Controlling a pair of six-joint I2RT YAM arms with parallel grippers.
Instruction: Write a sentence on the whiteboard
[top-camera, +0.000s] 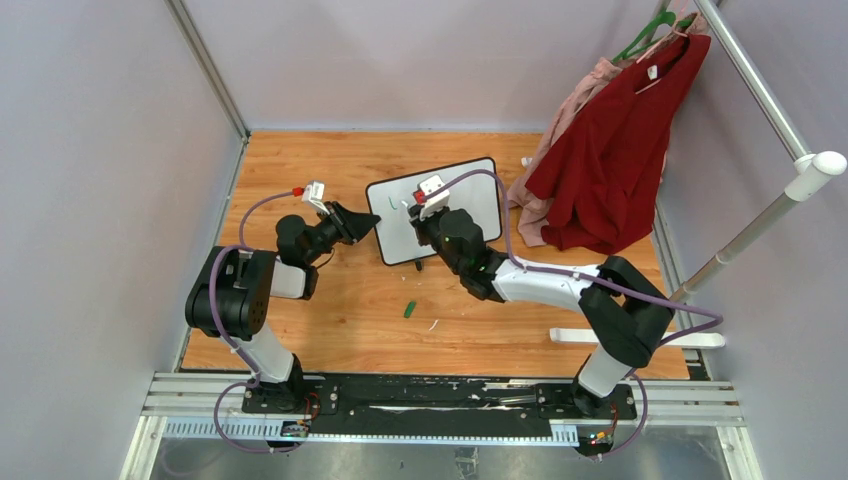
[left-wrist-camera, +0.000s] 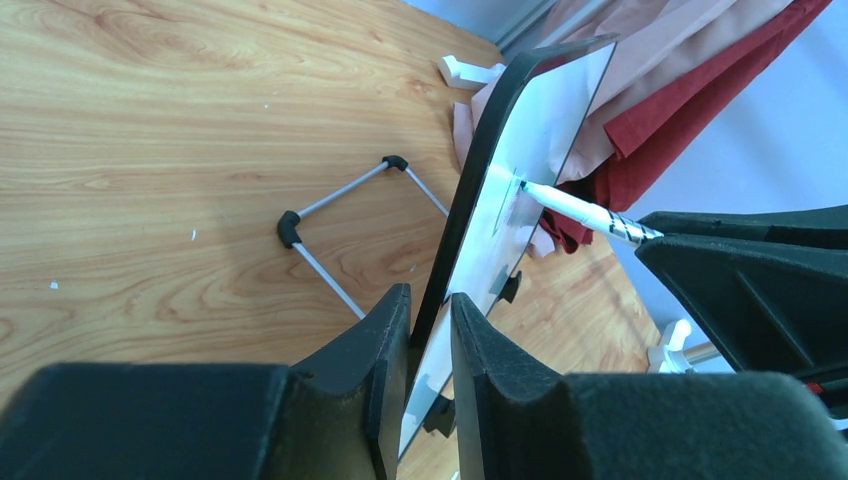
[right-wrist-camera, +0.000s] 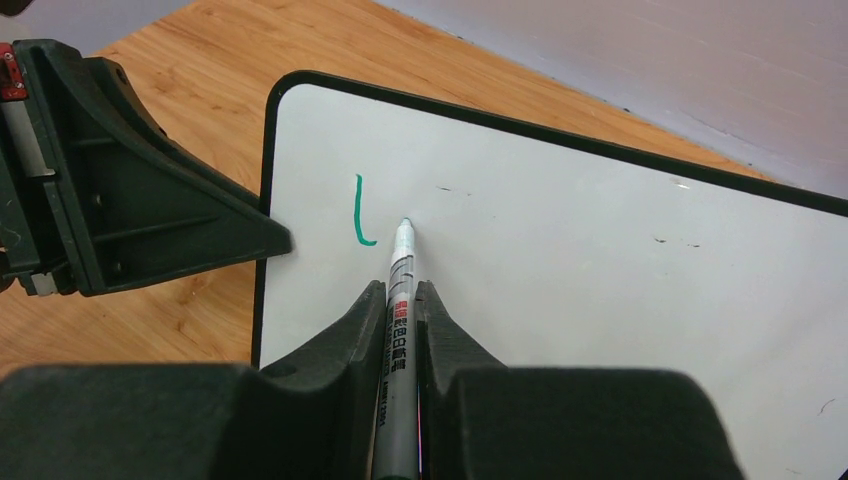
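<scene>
Top view, whiteboard (top-camera: 470, 190): centre of the frame, propped at a tilt on the desk (top-camera: 330, 300).
Top view, left tool (top-camera: 365, 222): left of centre, its tip at the board's left edge.
Top view, right tool (top-camera: 425, 205): over the left part of the board's face.
Top view, small green object (top-camera: 409, 309): lies on the desk below the board, apart from it.
Top view, red garment (top-camera: 610, 160): hangs at upper right, just beside the board's right edge.
Left wrist view, left tool: fingers narrow, clamped on the board's black frame at lower centre.
Left wrist view, marker (left-wrist-camera: 585, 212): enters from the right, its tip meeting the white face at mid-frame.
Left wrist view, wire stand (left-wrist-camera: 330, 270): behind the board, resting on the desk, left of centre.
Right wrist view, right tool: narrow, gripping the marker's barrel at bottom centre.
Right wrist view, green stroke (right-wrist-camera: 360, 215): a single vertical line hooked at its foot, upper left of the board, just left of the marker's tip.
Right wrist view, left tool: left of the frame, touching the board's left edge.
</scene>
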